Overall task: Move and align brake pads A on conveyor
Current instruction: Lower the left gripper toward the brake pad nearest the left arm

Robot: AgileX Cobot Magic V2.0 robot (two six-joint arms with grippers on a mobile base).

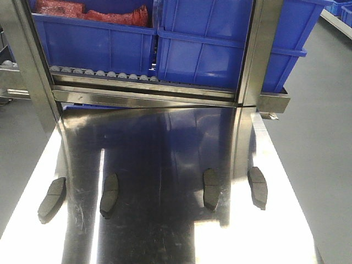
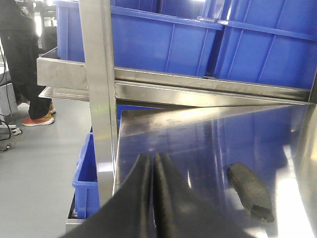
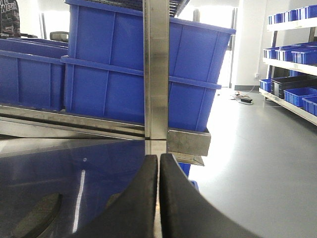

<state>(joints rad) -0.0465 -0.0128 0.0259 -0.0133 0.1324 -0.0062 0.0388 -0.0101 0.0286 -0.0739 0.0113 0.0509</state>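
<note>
As I hold both grippers low above the shiny steel table [image 1: 165, 236], the four brake pads lie flat on it in a loose row across its near half, none touching another. The leftmost pad [image 1: 52, 195] sits near the table's left edge, its far end slanting right. The second pad [image 1: 109, 193] lies beside it and leans the same way, though less. A wider stretch of bare steel follows, and then the third pad [image 1: 211, 188] and the rightmost pad [image 1: 257, 186], near the right edge, both have their far ends tipped slightly left.

My left gripper [image 2: 152, 158] has its dark fingers pressed almost together, only a thin slit between them, and grips nothing. My right gripper [image 3: 158, 157] is the same, pinched narrow and empty.

At the far end a steel rack [image 1: 258, 66] carries blue bins [image 1: 220, 49]; the left one holds red parts [image 1: 93, 14].
</note>
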